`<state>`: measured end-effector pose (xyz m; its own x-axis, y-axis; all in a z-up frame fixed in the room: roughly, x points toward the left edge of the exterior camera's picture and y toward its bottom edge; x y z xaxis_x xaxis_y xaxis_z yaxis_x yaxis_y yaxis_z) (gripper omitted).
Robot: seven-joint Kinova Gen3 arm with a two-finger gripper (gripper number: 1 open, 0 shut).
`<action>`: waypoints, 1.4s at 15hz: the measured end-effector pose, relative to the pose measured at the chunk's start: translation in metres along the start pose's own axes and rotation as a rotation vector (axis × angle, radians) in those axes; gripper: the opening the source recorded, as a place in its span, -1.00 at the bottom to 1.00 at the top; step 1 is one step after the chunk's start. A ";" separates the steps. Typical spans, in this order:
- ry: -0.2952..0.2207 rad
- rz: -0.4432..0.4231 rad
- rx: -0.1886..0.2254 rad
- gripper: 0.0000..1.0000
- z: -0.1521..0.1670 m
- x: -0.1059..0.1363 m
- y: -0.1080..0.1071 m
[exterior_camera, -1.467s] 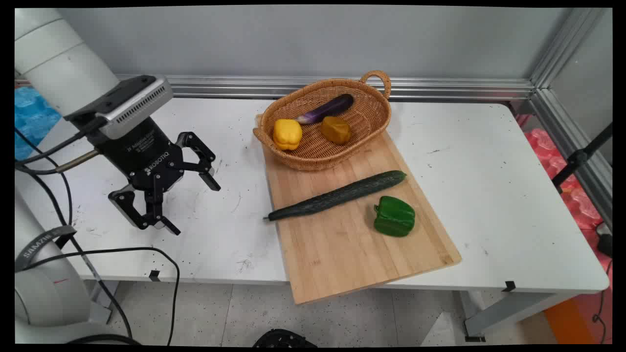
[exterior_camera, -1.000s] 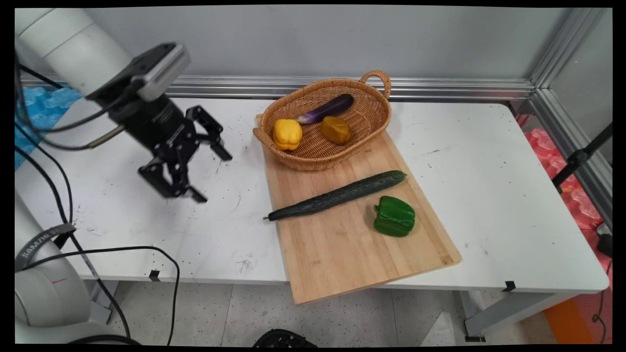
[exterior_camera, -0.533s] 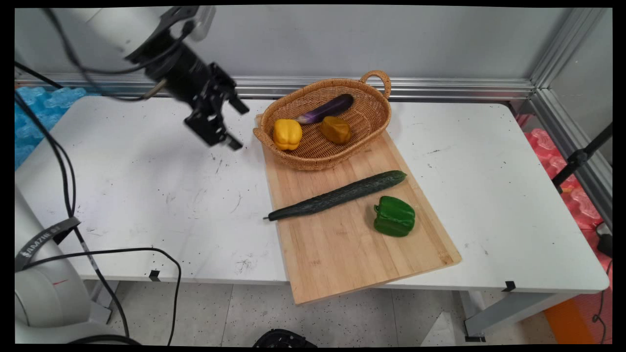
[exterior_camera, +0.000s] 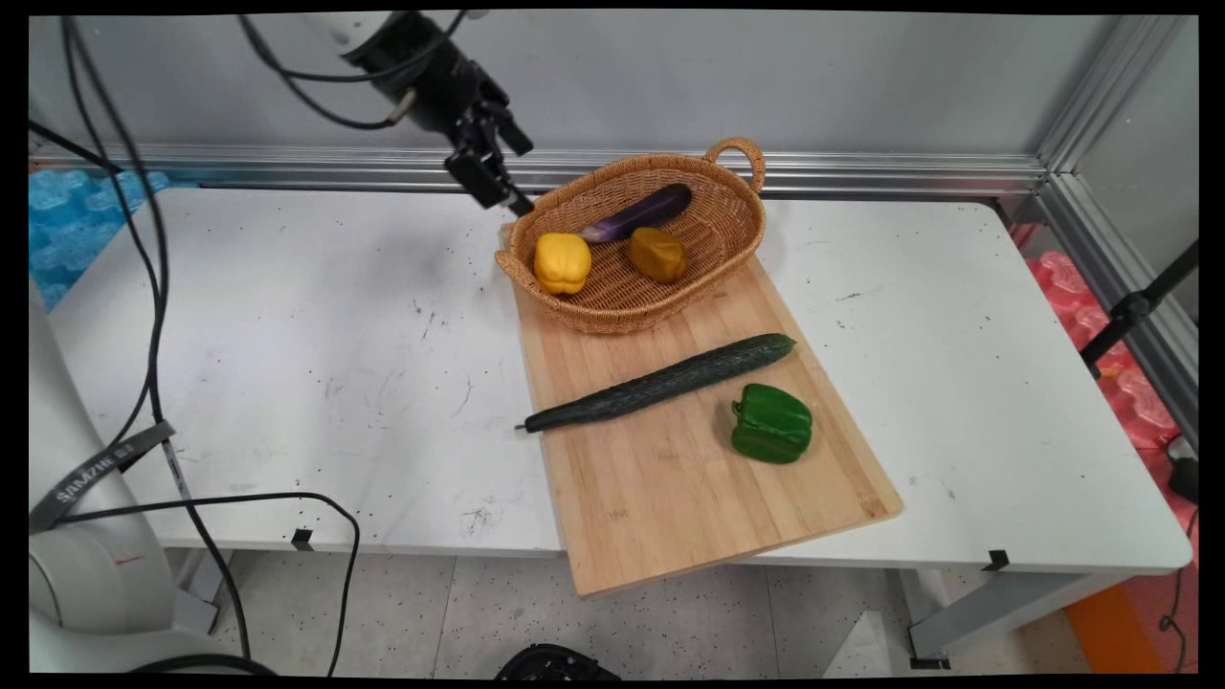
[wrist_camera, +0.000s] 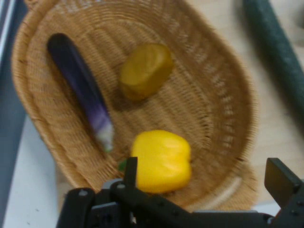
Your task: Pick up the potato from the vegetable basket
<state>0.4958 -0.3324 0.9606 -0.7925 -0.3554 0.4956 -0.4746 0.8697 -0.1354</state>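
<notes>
Where pincer [exterior_camera: 498,172] hangs spread, basket [exterior_camera: 713,251] just beside.

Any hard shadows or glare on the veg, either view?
Main view: even, soft light; only a faint shadow right of the basket on the table, and no glare on the cucumber. Hand view: mild sheen along the eggplant, and a soft shadow beside the brown vegetable.

White table [exterior_camera: 287,325] with a wooden cutting board [exterior_camera: 689,469]
</notes>
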 end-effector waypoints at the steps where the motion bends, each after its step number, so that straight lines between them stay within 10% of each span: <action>1: -0.002 0.013 0.004 1.00 0.007 0.004 -0.011; 11: 0.000 0.114 -0.039 1.00 0.060 0.021 -0.065; 21: 0.005 0.252 -0.179 1.00 0.136 0.041 -0.099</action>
<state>0.4585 -0.4798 0.8778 -0.8747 -0.1197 0.4696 -0.1879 0.9770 -0.1010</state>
